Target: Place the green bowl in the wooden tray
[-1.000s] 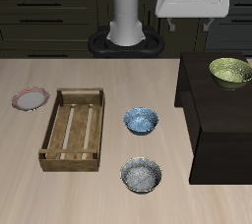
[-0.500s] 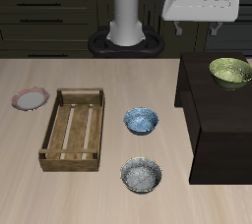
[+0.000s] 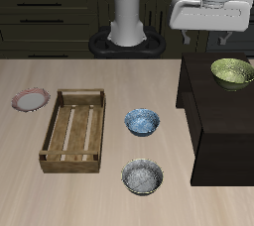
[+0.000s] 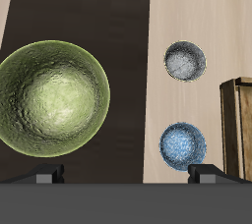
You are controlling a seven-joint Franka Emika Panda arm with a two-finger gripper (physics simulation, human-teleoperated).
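Note:
The green bowl (image 3: 232, 72) stands upright on a dark raised block (image 3: 213, 131) beside the bare tabletop. In the wrist view the green bowl (image 4: 51, 97) is large, with a pale speckled inside. My gripper (image 3: 208, 34) hangs high above the block, farther back than the bowl, open and empty. Its fingertips (image 4: 44, 176) are spread wide in the wrist view. The wooden tray (image 3: 74, 129) lies on the table far from the bowl, with nothing in it. Only an edge of the tray (image 4: 239, 120) shows in the wrist view.
A blue patterned bowl (image 3: 142, 122) and a grey speckled bowl (image 3: 143, 177) sit on the table between the tray and the dark block. Both also show in the wrist view, the blue bowl (image 4: 183, 144) and the grey bowl (image 4: 185, 60). A pink-rimmed plate (image 3: 30, 99) lies beyond the tray.
My gripper has moved sideways, high over the back of the table, closer to the spot above the green bowl. Nothing on the table has moved.

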